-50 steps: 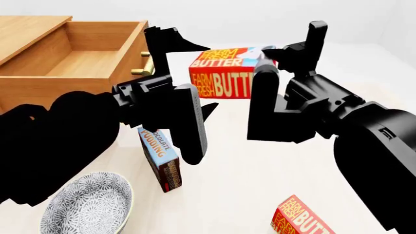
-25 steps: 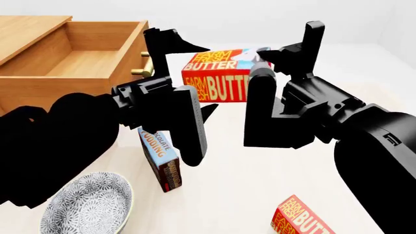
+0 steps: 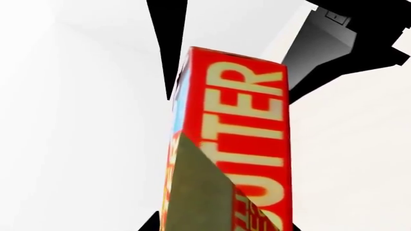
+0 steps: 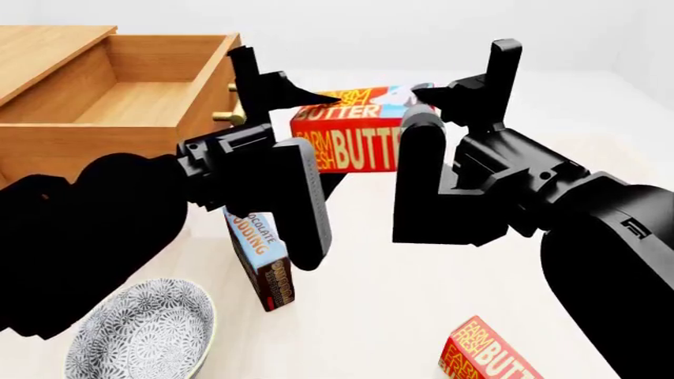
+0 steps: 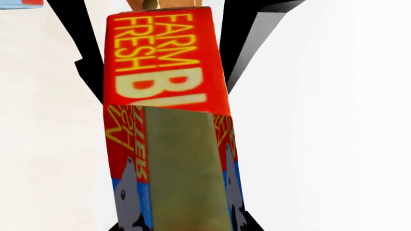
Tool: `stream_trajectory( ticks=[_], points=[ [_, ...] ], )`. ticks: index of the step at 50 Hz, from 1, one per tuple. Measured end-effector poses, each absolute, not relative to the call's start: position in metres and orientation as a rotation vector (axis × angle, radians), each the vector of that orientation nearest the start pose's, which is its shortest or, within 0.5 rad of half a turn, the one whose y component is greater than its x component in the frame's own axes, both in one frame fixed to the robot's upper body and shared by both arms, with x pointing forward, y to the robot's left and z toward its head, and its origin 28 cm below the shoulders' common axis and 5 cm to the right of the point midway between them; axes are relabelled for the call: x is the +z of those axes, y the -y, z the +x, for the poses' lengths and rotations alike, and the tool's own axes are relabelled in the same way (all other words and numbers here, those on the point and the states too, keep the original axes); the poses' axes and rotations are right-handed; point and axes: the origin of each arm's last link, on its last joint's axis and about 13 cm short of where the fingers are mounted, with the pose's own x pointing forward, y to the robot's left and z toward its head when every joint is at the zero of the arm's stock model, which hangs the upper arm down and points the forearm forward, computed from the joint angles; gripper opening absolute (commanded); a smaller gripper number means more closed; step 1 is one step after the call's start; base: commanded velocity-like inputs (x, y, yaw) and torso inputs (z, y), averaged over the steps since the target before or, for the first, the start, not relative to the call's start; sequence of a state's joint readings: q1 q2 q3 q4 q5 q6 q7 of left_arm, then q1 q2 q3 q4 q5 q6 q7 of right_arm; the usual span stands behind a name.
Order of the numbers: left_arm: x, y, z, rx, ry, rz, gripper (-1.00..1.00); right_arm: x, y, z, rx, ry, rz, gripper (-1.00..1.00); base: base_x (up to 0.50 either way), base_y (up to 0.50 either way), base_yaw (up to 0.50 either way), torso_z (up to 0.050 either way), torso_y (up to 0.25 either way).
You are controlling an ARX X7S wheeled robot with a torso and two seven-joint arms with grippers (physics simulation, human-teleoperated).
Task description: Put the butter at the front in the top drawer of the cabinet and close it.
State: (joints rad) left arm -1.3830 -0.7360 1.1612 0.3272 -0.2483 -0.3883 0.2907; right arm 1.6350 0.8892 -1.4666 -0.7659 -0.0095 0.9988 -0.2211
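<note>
A red butter [image 4: 353, 142] box hangs in the air to the right of the open top drawer [image 4: 137, 87] of the cabinet [image 4: 43, 47]. My right gripper [image 4: 416, 130] is shut on its right end. In the right wrist view the butter [image 5: 160, 57] runs out from the jaws. My left gripper [image 4: 328, 138] has its fingers above and below the box's left end, close against it. In the left wrist view the butter [image 3: 244, 120] fills the middle. Whether the left fingers press on it does not show.
A second butter box [image 4: 490, 355] lies at the near right of the white table. A chocolate pudding box [image 4: 261, 260] stands below the left gripper, and a patterned bowl [image 4: 142, 332] sits at the near left. The drawer's brass handle [image 4: 234, 110] is beside the left gripper.
The right gripper has carried the butter left and slightly down, between the left gripper's fingers. The left gripper shifted a little, and its upper finger now lies over the box's top.
</note>
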Motion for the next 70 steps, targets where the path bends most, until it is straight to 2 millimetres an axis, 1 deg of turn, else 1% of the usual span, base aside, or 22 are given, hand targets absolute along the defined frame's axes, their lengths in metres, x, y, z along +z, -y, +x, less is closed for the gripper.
stream_trajectory(
  ticks=[19, 20, 34, 47, 57, 70],
  points=[
    [0.296, -0.214, 0.300, -0.794, 0.470, 1.133, -1.00, 0.315, 0.126, 0.243, 0.384, 0.322, -1.541, -1.00, 0.00, 0.00, 0.00, 0.001, 0.001],
    [0.296, -0.214, 0.300, -0.793, 0.474, 1.132, -1.00, 0.315, 0.126, 0.243, 0.381, 0.323, -1.540, 1.00, 0.00, 0.00, 0.00, 0.000, 0.000],
    [0.301, -0.213, 0.296, -0.768, 0.530, 1.119, -1.00, 0.318, 0.129, 0.241, 0.315, 0.365, -1.541, 1.00, 0.00, 0.00, 0.00, 0.000, 0.001],
    [0.302, -0.212, 0.287, -0.745, 0.539, 1.053, -1.00, 0.318, 0.140, 0.237, 0.197, 0.380, -1.509, 1.00, 0.00, 0.00, 0.00, 0.001, 0.001],
    [0.308, -0.212, 0.273, -0.701, 0.513, 0.932, -1.00, 0.317, 0.151, 0.233, 0.074, 0.374, -1.442, 1.00, 0.00, 0.00, 0.00, 0.000, 0.001],
    [0.323, -0.208, 0.246, -0.626, 0.460, 0.750, -1.00, 0.313, 0.161, 0.235, -0.035, 0.348, -1.255, 1.00, 0.00, 0.00, 0.00, 0.001, 0.002]
  ],
)
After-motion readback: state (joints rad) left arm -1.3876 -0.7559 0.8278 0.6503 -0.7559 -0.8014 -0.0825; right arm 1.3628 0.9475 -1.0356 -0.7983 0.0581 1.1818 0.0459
